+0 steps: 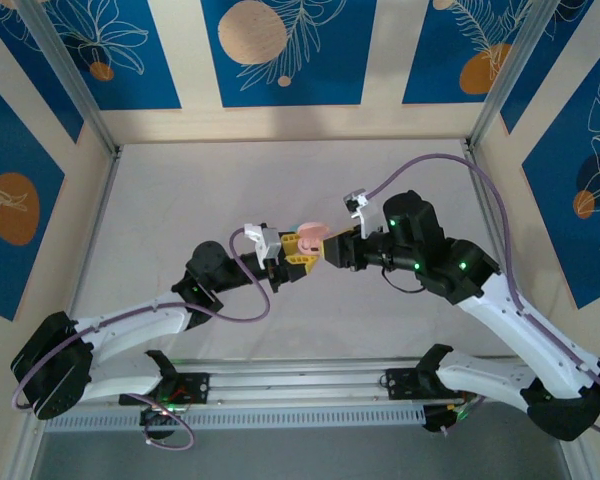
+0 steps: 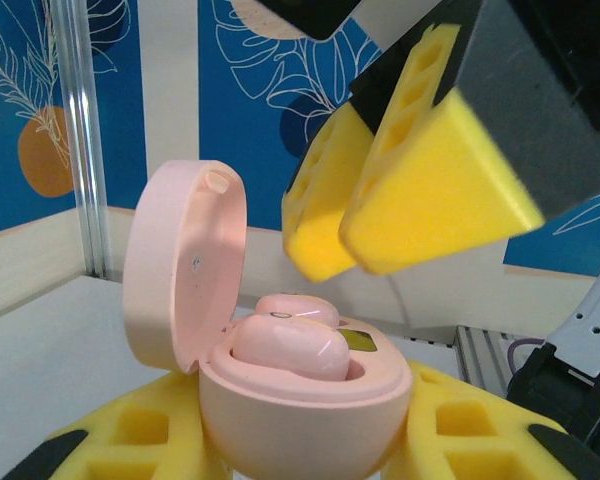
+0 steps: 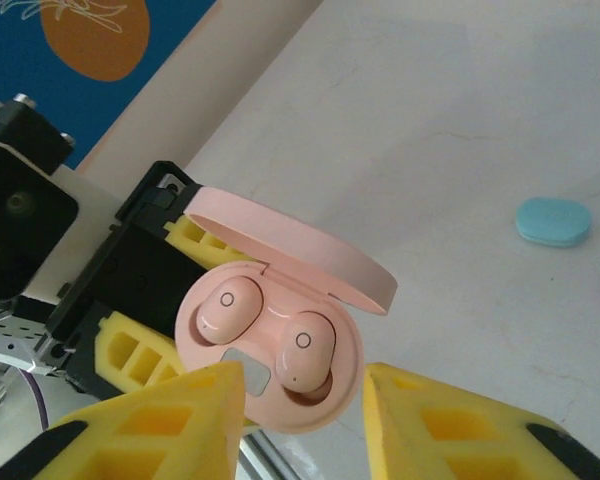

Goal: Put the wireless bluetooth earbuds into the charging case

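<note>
Earbuds (image 3: 305,348), the pink pair, sat side by side in the two wells of the pink charging case (image 2: 305,410). The lid (image 2: 185,265) was hinged open and stood roughly upright at one side of the case. The left gripper (image 1: 298,252) was clamped on the case body, with its yellow fingers (image 2: 120,430) pressed against the lower shell on both sides. It held the case up off the table (image 3: 460,100), about mid-workspace. The right gripper (image 3: 305,410) had its fingers parted with nothing between them. It hovered just above the open case, and in the left wrist view its tips were clear of the case. A light blue oval case (image 3: 552,221), closed, lay flat on the table, well apart from the pink one.
</note>
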Robot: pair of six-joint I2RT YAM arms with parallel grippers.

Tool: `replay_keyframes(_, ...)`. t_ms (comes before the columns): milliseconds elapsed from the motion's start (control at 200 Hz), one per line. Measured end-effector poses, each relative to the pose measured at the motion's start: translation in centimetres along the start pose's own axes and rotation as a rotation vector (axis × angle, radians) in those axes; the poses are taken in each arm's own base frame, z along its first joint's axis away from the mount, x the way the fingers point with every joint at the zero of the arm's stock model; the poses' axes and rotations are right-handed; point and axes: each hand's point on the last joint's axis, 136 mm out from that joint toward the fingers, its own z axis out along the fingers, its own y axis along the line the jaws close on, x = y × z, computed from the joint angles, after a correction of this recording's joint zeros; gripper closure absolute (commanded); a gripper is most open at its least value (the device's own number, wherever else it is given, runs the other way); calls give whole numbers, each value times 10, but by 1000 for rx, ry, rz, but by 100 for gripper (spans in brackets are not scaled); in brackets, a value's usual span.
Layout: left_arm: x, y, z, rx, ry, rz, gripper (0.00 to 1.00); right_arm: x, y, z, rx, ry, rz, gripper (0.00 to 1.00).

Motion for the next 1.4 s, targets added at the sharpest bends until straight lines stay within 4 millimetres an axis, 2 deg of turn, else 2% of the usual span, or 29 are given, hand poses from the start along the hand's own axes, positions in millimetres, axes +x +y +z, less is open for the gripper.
replay_keyframes(225,-4,-1,0,2,-14,7,81,-7,-2,-12,5,-44,36,59)
replay_keyframes(460,-2,-2,0,11,-9,9,81,-20,-27,-17,42,-83,206,54)
replay_keyframes(665,3,-4,0,24,14,-2,81,-32,-43,-6,-1,-57,397,49)
replay_keyframes(915,4,-4,0,25,16,-3,81,-42,-34,20,-100,46,511,45)
replay_keyframes(1035,2,-4,0,26,14,-2,81,-40,-33,30,-124,94,543,45)
replay_keyframes(1401,-3,-4,2,26,4,4,81,-23,-18,35,-168,192,538,46)
